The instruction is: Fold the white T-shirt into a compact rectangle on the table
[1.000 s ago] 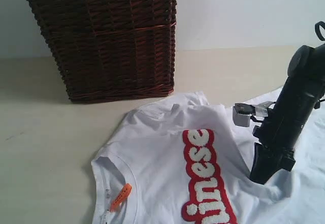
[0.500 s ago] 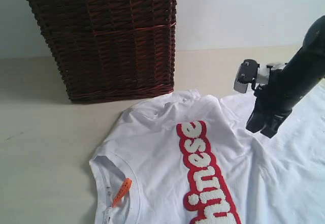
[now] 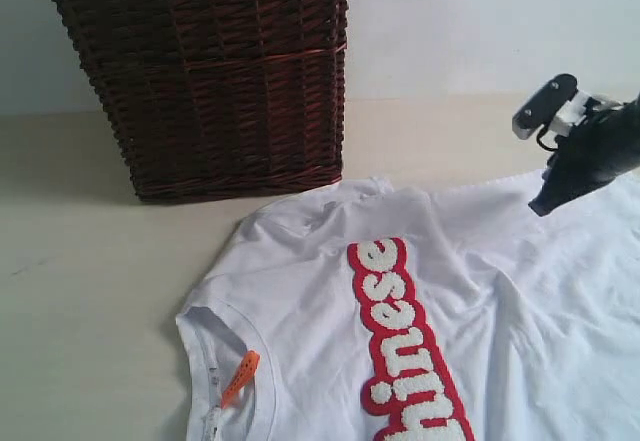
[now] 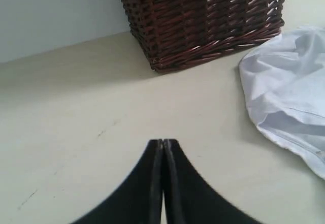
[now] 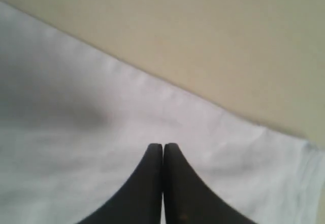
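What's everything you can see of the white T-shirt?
The white T-shirt lies spread print-side up on the table, soft cotton-looking, lightly wrinkled, unfolded. A red band of fuzzy white letters crosses the chest; a small orange tag sits at the neckline. One sleeve bunches near the wicker basket, apparently not touching. The right gripper, shut and empty, hangs over its far edge. Its lower part runs out of frame.

The white short-sleeved cotton T-shirt in front of the dark red-brown wicker basket is cut off on its side away from the basket. Its red band of fuzzy white letters is cropped mid-word. The basket's top is cropped too. The right wrist view is blurred.
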`<state>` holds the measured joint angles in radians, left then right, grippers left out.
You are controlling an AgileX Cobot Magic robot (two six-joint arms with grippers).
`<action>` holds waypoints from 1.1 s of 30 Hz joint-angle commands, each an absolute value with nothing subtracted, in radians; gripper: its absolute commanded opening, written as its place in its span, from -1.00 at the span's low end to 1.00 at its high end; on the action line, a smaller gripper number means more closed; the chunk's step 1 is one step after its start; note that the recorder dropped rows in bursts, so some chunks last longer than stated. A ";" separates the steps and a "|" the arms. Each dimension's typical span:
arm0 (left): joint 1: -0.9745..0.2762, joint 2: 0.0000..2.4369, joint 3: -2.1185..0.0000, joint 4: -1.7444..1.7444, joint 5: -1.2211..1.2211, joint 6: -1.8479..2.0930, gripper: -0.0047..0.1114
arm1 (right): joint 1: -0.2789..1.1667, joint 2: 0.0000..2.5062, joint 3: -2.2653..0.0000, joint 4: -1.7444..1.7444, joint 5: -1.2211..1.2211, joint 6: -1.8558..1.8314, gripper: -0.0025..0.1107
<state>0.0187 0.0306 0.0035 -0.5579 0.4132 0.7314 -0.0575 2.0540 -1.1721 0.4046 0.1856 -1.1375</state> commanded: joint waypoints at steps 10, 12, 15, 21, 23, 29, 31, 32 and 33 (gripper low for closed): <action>0.019 0.025 0.000 -0.557 0.406 0.728 -0.92 | -0.308 2.155 -1.171 0.407 0.083 -1.049 -0.96; 0.019 0.025 0.000 -0.557 0.406 0.728 -0.92 | -0.310 2.147 -1.171 0.382 0.085 -1.051 -0.82; 0.019 0.025 0.000 -0.557 0.406 0.728 -0.92 | -0.310 2.140 -1.171 0.382 0.092 -1.051 -0.51; 0.019 0.025 0.000 -0.557 0.406 0.728 -0.92 | -0.310 1.971 -1.181 0.384 0.261 -1.099 0.02; 0.019 0.025 0.000 -0.557 0.406 0.728 -0.92 | -0.310 1.912 -1.212 0.386 0.452 -1.281 0.01; 0.019 0.025 0.000 -0.557 0.406 0.728 -0.92 | -0.404 1.885 -1.313 0.140 1.221 -2.010 0.01; 0.019 0.025 0.000 -0.557 0.406 0.728 -0.92 | -0.461 1.887 -1.313 0.023 1.221 -2.056 0.01; 0.019 0.025 0.000 -0.557 0.406 0.728 -0.92 | -0.490 1.887 -1.313 -0.008 1.221 -2.067 0.01; 0.019 0.025 0.000 -0.557 0.406 0.728 -0.92 | -0.529 1.889 -1.313 -0.027 1.168 -2.092 0.01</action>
<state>0.0187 0.0306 0.0035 -0.5579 0.4139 0.7314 -0.4488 1.8905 -1.3015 0.0855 1.1839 -1.9934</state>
